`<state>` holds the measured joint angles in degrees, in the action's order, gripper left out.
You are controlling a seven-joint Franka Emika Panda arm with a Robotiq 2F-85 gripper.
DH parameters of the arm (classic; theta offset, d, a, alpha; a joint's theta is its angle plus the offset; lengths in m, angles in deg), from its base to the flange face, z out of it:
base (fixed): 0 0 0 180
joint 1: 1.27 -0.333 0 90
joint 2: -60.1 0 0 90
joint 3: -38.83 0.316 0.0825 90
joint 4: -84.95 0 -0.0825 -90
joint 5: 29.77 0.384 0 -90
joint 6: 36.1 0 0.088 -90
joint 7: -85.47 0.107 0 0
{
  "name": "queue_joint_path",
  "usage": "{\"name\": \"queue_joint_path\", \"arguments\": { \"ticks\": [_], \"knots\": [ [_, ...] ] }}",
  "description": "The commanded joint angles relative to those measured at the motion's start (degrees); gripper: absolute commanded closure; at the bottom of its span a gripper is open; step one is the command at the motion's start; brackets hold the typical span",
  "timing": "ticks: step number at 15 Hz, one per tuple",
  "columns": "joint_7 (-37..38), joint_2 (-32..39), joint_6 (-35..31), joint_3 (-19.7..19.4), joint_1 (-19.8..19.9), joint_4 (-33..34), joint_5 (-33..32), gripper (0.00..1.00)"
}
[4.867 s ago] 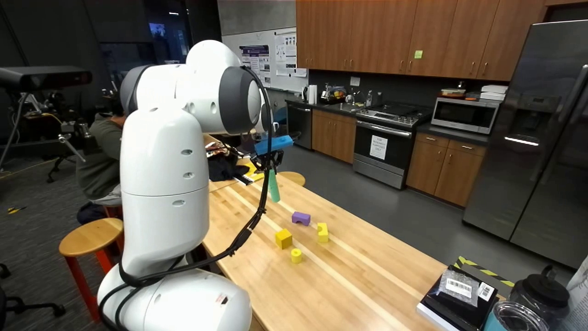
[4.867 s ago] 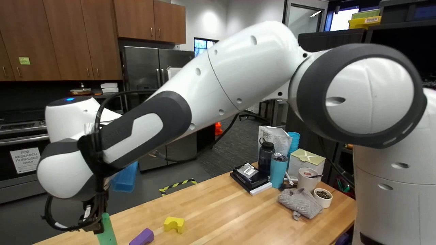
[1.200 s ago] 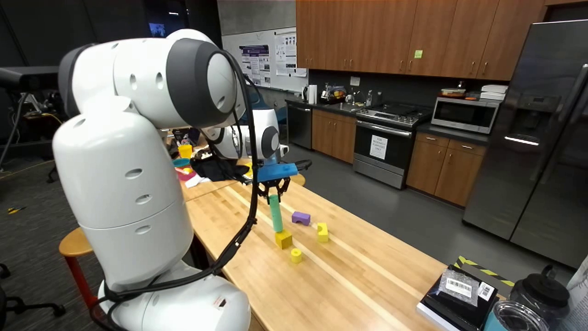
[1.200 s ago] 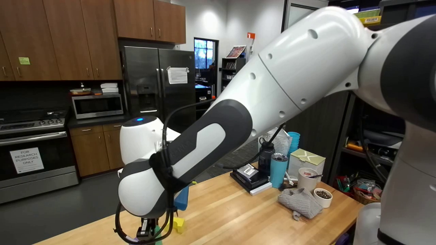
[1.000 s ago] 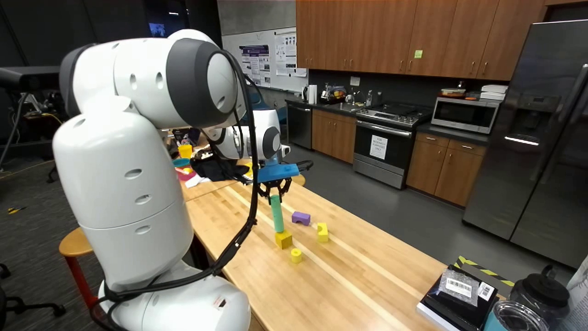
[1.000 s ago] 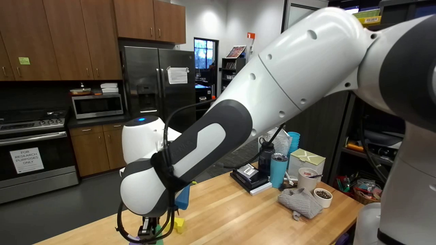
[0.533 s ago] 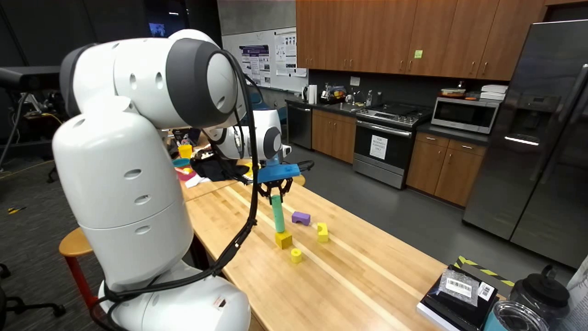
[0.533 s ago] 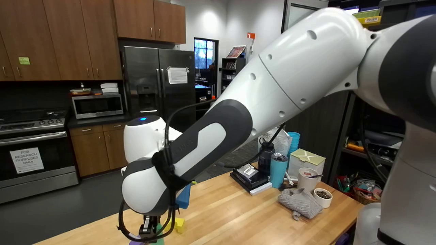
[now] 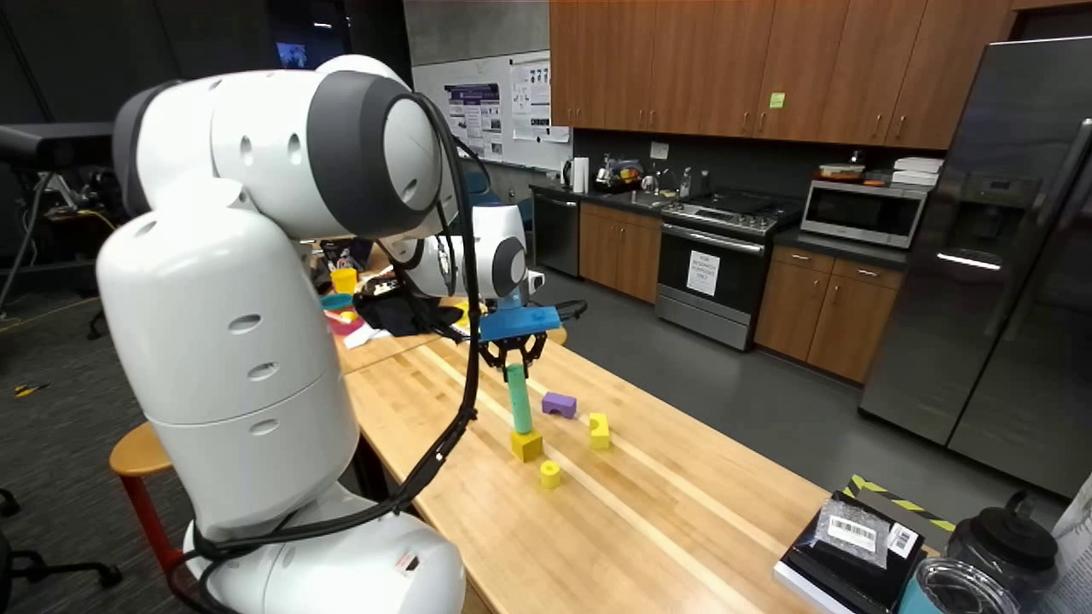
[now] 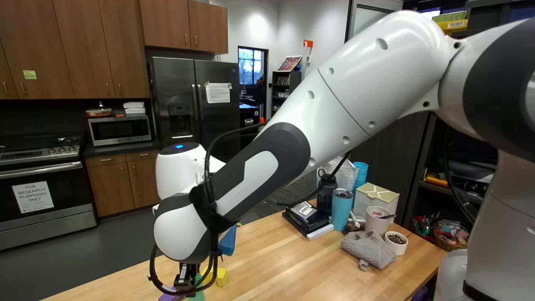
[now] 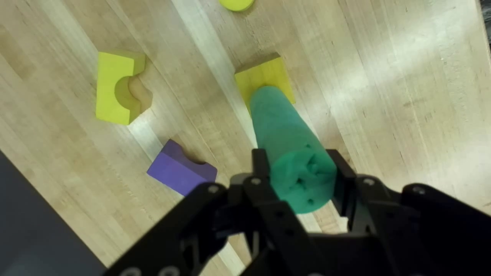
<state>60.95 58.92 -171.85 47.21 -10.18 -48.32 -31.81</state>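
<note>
Tabletop [image 11: 402, 126] in the wrist view, left to right: notched yellow block [image 11: 109, 88], notched purple block [image 11: 177, 170], short yellow cylinder [image 11: 237, 3] cut off at the top edge, yellow cube [image 11: 264, 73], then green cylinder [image 11: 288, 143] clamped in the gripper [image 11: 300, 168], lower end over the cube; hard to tell from here whether touching.

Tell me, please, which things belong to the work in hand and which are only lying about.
Probably in the work:
black tool
green cylinder, held by the tool
yellow wooden cube, below it, contact unclear

Apparently only lying about:
purple notched block
yellow notched block
short yellow cylinder
grey textured cloth
light blue tumbler
</note>
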Motion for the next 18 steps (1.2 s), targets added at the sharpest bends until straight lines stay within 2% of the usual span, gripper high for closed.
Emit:
{"name": "queue_joint_path", "arguments": {
  "ticks": [1, 18],
  "knots": [
    [-1.50, -2.35, -0.77, -0.38, 0.30, -2.06, 1.21, 0.85],
    [-1.96, -3.18, -1.12, -0.99, 0.19, -3.93, 1.51, 0.85]
  ]
}}
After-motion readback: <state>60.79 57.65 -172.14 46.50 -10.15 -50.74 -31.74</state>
